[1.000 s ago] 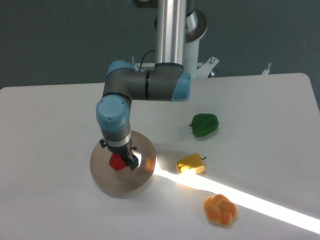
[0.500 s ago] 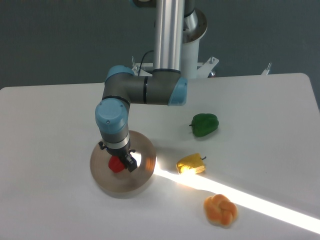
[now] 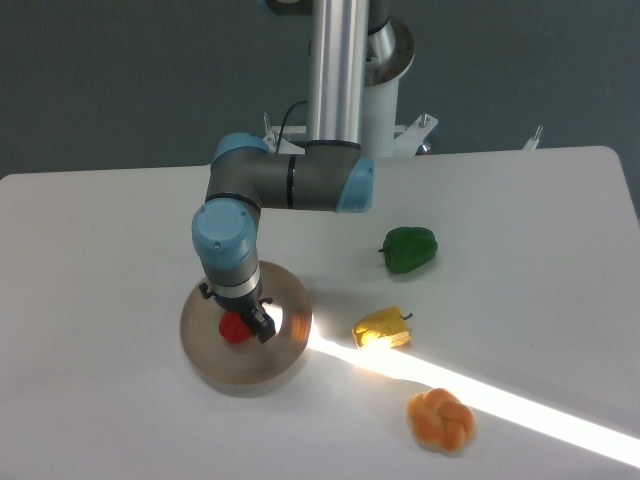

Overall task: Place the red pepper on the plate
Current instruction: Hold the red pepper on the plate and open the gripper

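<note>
The red pepper [image 3: 233, 328] is low over the middle of the round grey-beige plate [image 3: 288, 303], at or just above its surface. My gripper [image 3: 243, 322] points straight down from the blue wrist and is shut on the pepper. One dark finger [image 3: 263, 325] shows at the pepper's right side. The wrist hides the other finger and the pepper's top.
A green pepper [image 3: 409, 249] lies to the right at mid-table. A yellow pepper [image 3: 382, 328] sits just right of the plate in a bright strip of light. An orange bun-like item [image 3: 441, 420] is near the front edge. The arm's base column [image 3: 338, 70] stands at the back.
The arm's elbow shifted slightly left and the gripper with the red pepper sank a little toward the plate. In the last half second almost nothing moved.
</note>
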{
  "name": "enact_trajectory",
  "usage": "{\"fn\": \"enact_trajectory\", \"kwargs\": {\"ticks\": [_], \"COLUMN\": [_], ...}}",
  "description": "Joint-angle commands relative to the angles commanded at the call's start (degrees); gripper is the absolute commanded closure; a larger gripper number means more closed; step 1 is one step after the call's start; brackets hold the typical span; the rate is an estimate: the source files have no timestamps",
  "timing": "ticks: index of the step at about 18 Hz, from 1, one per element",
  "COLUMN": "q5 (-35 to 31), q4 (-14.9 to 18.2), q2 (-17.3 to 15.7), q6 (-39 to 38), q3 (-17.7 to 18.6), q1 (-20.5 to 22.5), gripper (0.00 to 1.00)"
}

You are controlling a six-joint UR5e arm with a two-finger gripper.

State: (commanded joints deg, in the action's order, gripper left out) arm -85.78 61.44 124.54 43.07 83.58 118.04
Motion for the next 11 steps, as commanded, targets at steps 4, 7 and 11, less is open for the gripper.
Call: {"fn": "enact_trajectory", "kwargs": {"ticks": [4, 7, 11], "q5": [-0.09, -0.09, -0.09], "q4": [0.09, 0.26, 0.79], "q2": [-0.35, -0.7, -1.84], "q6": [0.09, 0.17, 0.79], "q3": [0.09, -0.17, -0.44], "q1": [0.09, 0.09, 0.79], "gripper": [0.03, 0.0, 0.0]}}
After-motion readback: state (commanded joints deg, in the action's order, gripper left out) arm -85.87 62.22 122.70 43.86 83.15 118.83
